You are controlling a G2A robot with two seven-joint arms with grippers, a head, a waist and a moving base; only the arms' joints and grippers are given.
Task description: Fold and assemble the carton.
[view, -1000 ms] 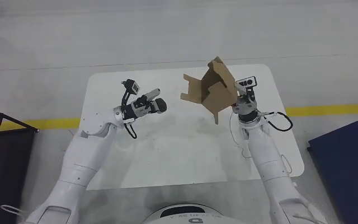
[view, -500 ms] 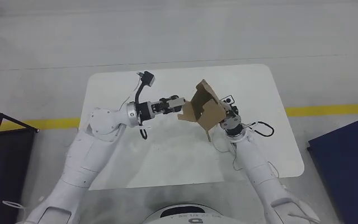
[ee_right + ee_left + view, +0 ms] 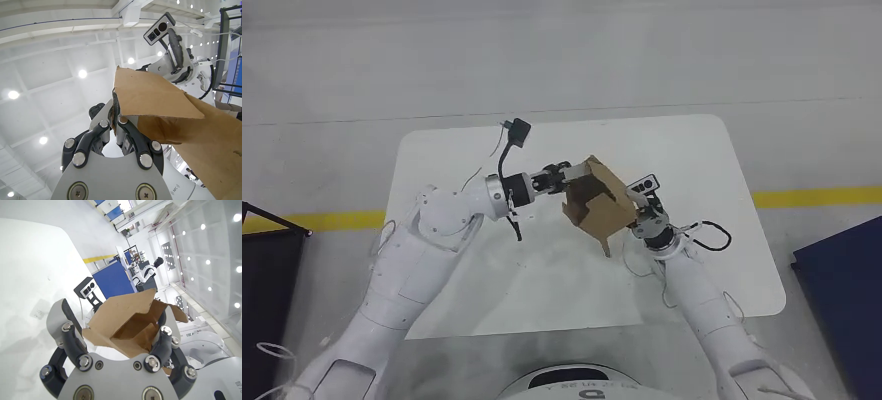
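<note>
The brown carton [image 3: 597, 197] is up over the middle of the white table [image 3: 482, 280], between the two grippers. It is only partly folded, and some flaps stick out. The right gripper [image 3: 114, 110] pinches one cardboard edge tight between its fingers. The left gripper [image 3: 117, 308] has its fingers spread wide, one on each side of the carton's open end. One finger is apart from the cardboard. The other is right by a flap, and I cannot tell if it touches. The open end faces the left wrist camera. Inside the carton I see brown walls and one small flap folded in.
</note>
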